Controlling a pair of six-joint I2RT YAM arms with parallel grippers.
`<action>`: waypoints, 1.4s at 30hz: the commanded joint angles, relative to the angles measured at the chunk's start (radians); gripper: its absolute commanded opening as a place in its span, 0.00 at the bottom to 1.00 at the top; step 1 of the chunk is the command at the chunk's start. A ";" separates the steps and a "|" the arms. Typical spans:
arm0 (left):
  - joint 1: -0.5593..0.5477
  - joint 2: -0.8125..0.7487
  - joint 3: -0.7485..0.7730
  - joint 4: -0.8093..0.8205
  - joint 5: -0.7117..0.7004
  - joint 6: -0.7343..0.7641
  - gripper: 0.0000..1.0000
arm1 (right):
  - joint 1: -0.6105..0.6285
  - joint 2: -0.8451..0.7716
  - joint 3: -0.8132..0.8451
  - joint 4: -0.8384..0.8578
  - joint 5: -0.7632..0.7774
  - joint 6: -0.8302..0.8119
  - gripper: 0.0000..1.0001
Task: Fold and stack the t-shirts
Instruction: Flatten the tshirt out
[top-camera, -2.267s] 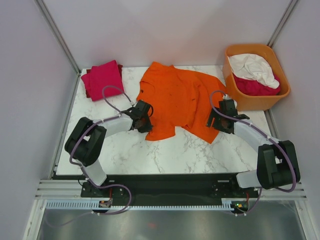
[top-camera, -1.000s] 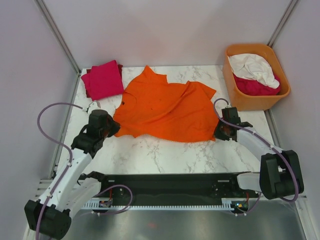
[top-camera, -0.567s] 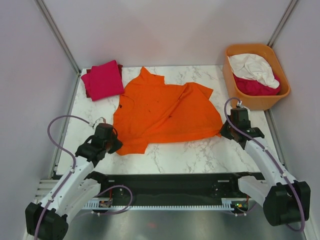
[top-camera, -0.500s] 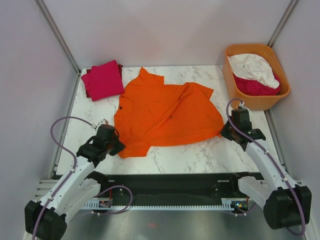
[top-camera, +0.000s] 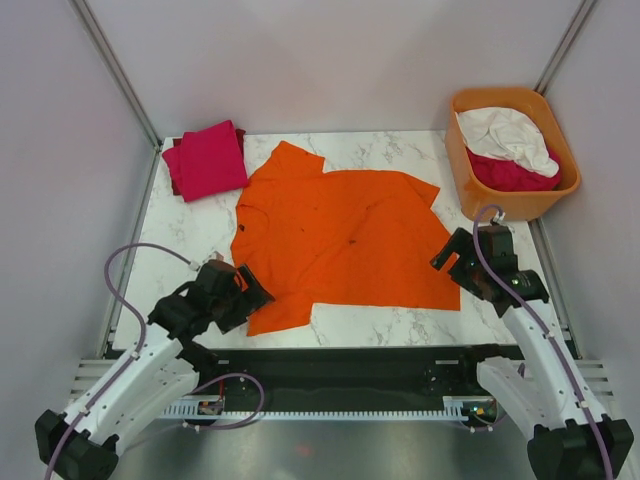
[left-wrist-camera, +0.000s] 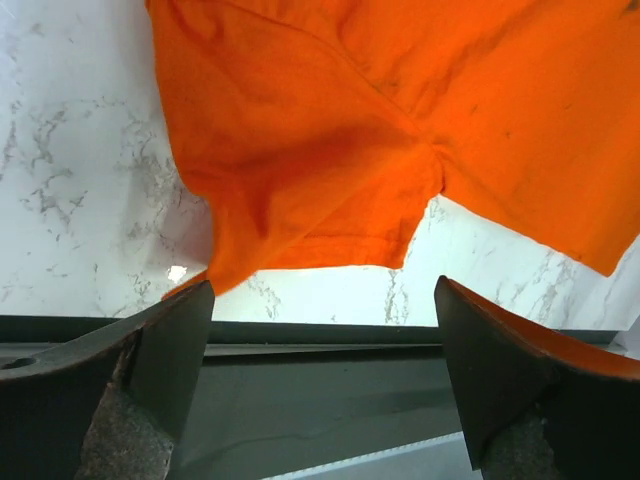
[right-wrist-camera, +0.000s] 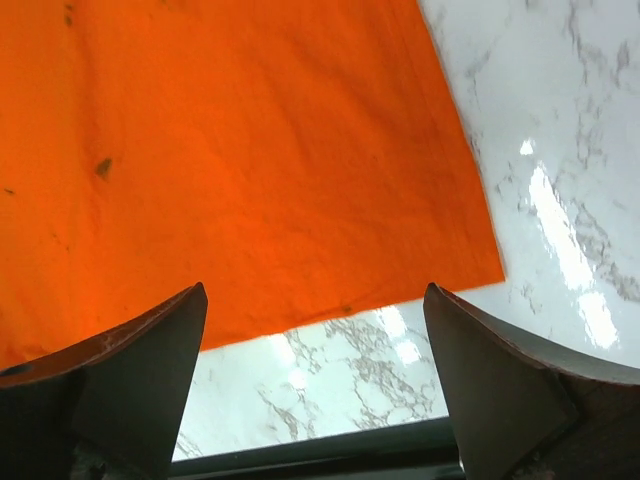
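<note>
Orange tee (top-camera: 345, 245) is lying spread out flat on the marble worktop (top-camera: 190, 240), right between the two arms. Left fingers (top-camera: 248, 290) are spread wide and holding nothing. From the left wrist cam, the tee's near-left corner sits just ahead of them, in the gap but not touching. Same deal on the other side: right fingers (top-camera: 452, 265) are wide apart and empty, with the tee's near-right hem corner just in front of them. Folded magenta tee (top-camera: 208, 158) is way out past the left fingers, at the far corner of the worktop. Well beyond the right fingers there's an orange plastic tub (top-camera: 470, 190) with a white tee (top-camera: 505, 135) bunched on top of a crimson tee (top-camera: 510, 172).
</note>
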 joint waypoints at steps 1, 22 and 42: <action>-0.003 -0.034 0.123 -0.114 -0.079 0.003 1.00 | -0.004 0.085 0.129 0.074 0.046 -0.074 0.98; -0.005 -0.011 0.099 -0.016 -0.102 0.102 0.93 | -0.009 1.457 1.195 0.179 0.352 -0.211 0.64; -0.005 0.103 0.140 -0.001 -0.156 0.132 0.93 | -0.039 1.595 1.192 0.165 0.301 -0.205 0.59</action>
